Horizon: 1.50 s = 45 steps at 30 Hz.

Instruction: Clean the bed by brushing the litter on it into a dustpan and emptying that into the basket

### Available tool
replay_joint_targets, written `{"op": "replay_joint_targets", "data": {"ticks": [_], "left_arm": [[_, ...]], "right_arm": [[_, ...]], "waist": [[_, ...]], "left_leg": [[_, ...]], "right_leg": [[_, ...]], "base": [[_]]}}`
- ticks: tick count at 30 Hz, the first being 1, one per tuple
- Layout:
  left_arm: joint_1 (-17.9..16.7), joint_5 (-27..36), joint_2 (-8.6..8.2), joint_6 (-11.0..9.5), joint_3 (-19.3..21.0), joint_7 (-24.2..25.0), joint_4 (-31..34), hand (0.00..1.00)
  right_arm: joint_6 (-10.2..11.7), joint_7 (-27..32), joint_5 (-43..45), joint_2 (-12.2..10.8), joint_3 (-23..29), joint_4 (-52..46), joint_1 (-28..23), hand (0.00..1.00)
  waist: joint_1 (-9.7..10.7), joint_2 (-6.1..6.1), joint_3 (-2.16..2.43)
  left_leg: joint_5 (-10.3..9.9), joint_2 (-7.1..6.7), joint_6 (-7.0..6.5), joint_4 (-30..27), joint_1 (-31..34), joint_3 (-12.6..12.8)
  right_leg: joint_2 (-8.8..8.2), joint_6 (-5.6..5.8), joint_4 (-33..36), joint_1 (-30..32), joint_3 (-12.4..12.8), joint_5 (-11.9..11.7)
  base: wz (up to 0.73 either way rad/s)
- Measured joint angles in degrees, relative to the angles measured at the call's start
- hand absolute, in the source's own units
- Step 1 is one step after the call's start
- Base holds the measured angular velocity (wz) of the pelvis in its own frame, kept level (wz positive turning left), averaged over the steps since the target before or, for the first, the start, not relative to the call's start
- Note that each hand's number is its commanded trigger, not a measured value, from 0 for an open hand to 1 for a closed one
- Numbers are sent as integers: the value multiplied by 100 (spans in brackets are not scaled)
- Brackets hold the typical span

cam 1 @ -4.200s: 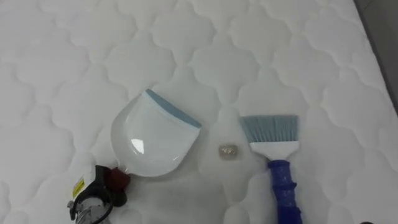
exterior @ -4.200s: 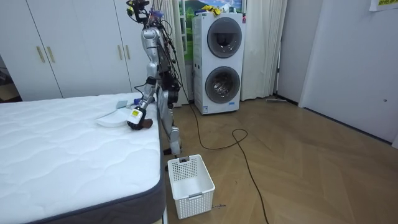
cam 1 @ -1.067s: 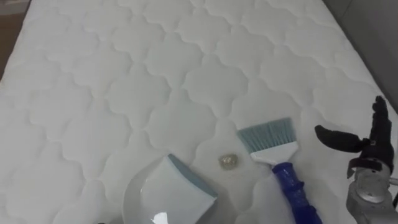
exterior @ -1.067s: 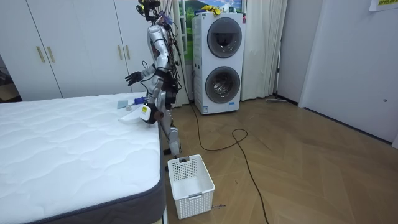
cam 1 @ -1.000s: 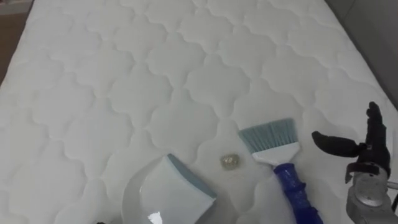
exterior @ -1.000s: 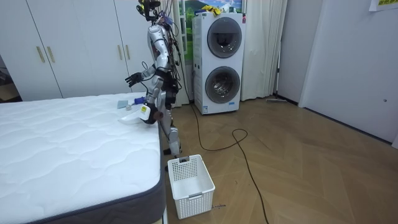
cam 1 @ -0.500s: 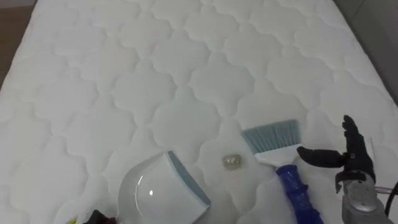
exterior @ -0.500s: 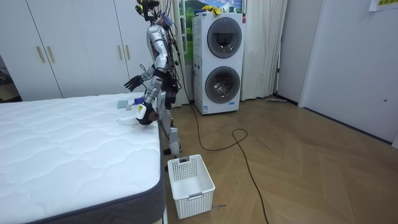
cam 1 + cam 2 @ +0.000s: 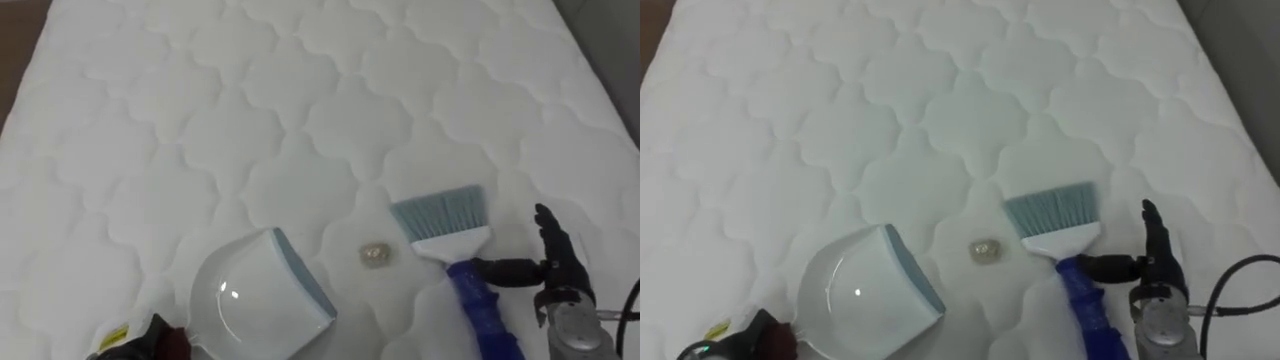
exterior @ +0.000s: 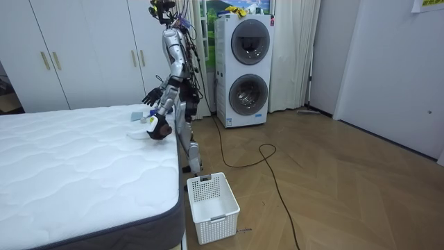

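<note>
The bed (image 9: pixel 200 120), a bare white quilted mattress, carries all the task's things. In the room view the robot stands at its far corner, with a stacked washer and dryer (image 10: pixel 243 69) behind it and a white basket (image 10: pixel 212 198) on the floor by the near corner.

The white dustpan (image 9: pixel 255 305) with its blue lip is tipped up on the mattress, mouth turned toward the brush. About four seconds ago it lay flat with its lip pointing up the bed.

The brush (image 9: pixel 462 282) lies to its right, pale blue bristles up the bed and blue handle toward the robot, where it lay before.

The right hand (image 9: pixel 558 272) is open, fingers straight and spread. A second ago it hung well to the right of the handle; it has since come in and down, and its thumb now reaches the handle's side, though not closed round it.

The left hand (image 9: pixel 140 340) sits at the lower left, clenched on the dustpan's rear end, back in view after being lower a second ago.

A small crumpled scrap (image 9: pixel 375 256) lies between dustpan and bristles, unmoved.
</note>
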<state>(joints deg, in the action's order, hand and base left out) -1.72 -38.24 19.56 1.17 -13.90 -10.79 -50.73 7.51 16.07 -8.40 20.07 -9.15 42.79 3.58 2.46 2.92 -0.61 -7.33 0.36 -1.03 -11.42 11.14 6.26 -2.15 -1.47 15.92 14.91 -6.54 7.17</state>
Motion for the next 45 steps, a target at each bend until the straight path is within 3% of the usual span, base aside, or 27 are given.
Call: {"op": "replay_joint_targets", "data": {"ticks": [5, 16, 35, 45], "left_arm": [[285, 3, -1, -5, -201, -7, -229, 100], [342, 10, -71, 11, -309, -42, -296, 100], [343, -4, -75, 2, -309, -116, -291, 100], [341, 0, -116, -25, -324, -152, -335, 100]], "right_arm": [[-12, -246, 236, -7, -323, 235, 111, 0], [-3, -318, 698, -168, -341, 610, 212, 0], [11, -542, 1192, -196, -284, 658, 193, 0], [187, -409, 1312, -303, -260, 1047, 65, 0]], "waist": [[-122, 69, -25], [-90, 64, -42], [58, 78, -32], [78, 120, -7]], "left_leg": [[1, 12, 1, 9, 19, 14], [2, 6, 0, 14, 33, -1], [3, -10, -1, 13, 56, -25], [2, -11, -2, -8, 62, -41]], "right_leg": [[14, -13, 2, 37, 32, -13], [-47, 2, 30, 45, 1, 2], [-49, 4, -14, 39, -31, -5], [-54, 4, -16, 20, -64, -7]], "base": [[-1], [0], [0], [1]]}}
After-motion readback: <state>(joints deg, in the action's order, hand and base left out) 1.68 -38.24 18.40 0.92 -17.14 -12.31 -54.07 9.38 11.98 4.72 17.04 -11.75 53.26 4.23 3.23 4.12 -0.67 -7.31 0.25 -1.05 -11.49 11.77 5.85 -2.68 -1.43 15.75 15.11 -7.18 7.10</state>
